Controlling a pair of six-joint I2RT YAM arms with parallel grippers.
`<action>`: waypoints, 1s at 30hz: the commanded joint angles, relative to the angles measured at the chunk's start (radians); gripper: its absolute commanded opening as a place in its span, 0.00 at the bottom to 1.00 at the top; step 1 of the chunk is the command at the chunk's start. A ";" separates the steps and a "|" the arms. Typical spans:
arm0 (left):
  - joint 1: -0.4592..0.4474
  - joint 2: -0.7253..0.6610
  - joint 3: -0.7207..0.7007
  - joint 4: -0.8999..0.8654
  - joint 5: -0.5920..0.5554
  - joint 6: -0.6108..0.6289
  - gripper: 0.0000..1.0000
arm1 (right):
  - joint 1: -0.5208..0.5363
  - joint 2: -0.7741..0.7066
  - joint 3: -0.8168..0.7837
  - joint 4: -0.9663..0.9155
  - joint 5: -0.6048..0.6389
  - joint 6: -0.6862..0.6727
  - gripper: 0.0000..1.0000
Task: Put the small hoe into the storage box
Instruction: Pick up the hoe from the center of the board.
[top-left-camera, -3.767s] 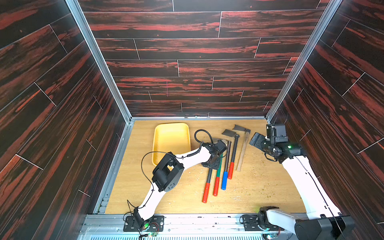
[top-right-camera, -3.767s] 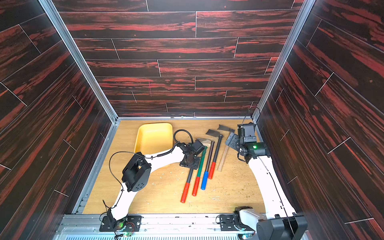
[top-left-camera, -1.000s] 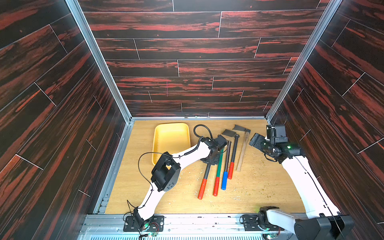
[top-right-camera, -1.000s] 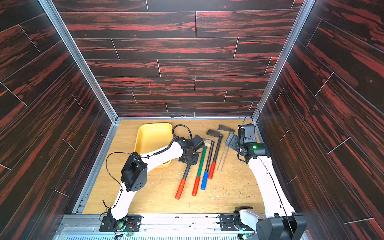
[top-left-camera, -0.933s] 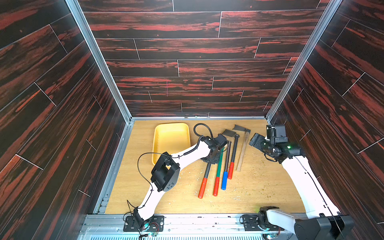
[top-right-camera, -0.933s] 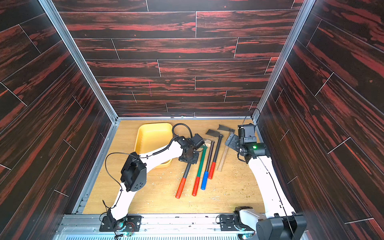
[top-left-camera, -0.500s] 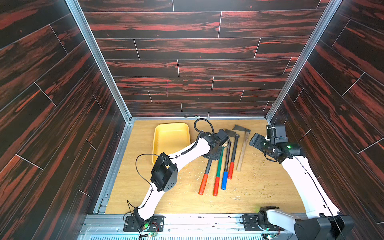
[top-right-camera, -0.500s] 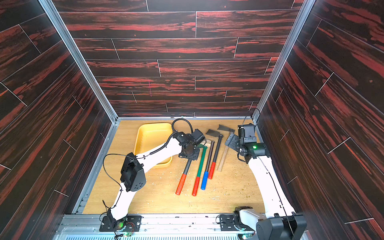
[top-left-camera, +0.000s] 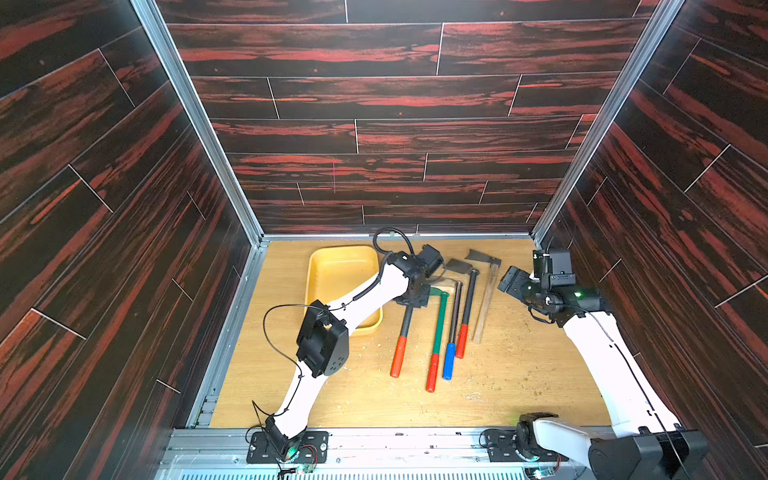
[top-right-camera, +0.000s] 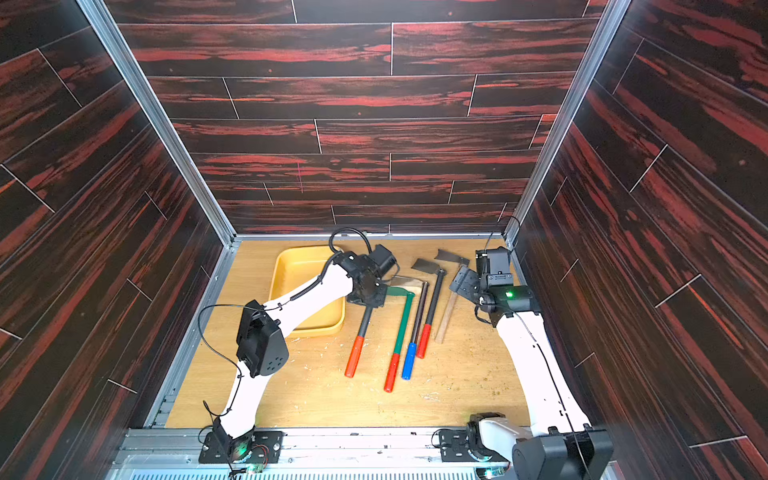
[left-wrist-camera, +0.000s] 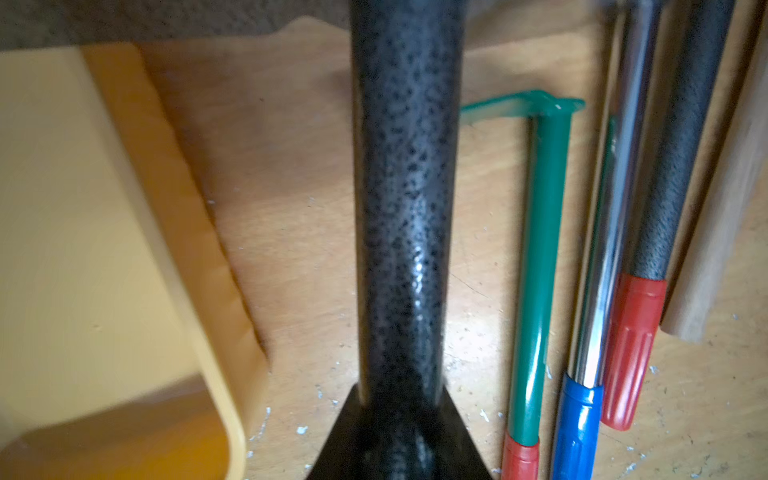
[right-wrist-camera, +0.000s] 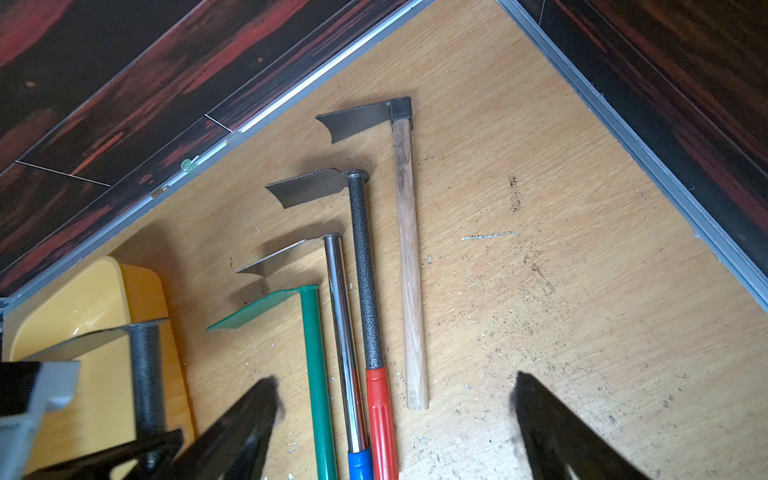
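Pale wooden tabletop (top-left-camera: 519, 386) inside dark, red-streaked plank walls (top-left-camera: 374, 137). Near the far left corner of the tabletop, lengthwise toward the near edge: storage box (top-left-camera: 336, 270), yellow, shallow, partly covered by the left arm in both top views. Just beside the box's right rim, toward its far end: left gripper (top-left-camera: 412, 297), pressed tight on the speckled black shaft of the small hoe (top-left-camera: 405, 328), close behind the head. From the grip, shaft and red handle slanting toward the near edge, outside the box. Seen from the right wrist: grey blade (right-wrist-camera: 83, 340) of that hoe showing against the yellow of the box. Contact between red handle end and tabletop: cannot tell. Seen from the left wrist: shaft lengthwise out of the jaws, box wall just beside it. Right of the held hoe, flat on the tabletop, side by side: green hoe (top-left-camera: 438, 328), chrome hoe with blue grip (top-left-camera: 454, 316), speckled hoe with red grip (top-left-camera: 467, 307), wooden-handled hoe (top-left-camera: 486, 299). Near the right edge, well apart from the box: right gripper (top-left-camera: 509, 279), spread wide, holding nothing, near the wooden-handled hoe.
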 joint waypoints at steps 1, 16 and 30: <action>0.025 -0.067 0.078 -0.043 -0.027 0.023 0.10 | -0.005 0.005 -0.006 0.012 -0.001 0.006 0.92; 0.150 -0.030 0.192 -0.060 -0.005 0.041 0.11 | -0.006 0.002 -0.009 0.019 -0.001 0.005 0.91; 0.220 0.039 0.276 -0.092 0.008 0.043 0.11 | -0.005 -0.001 0.007 0.013 0.003 -0.011 0.91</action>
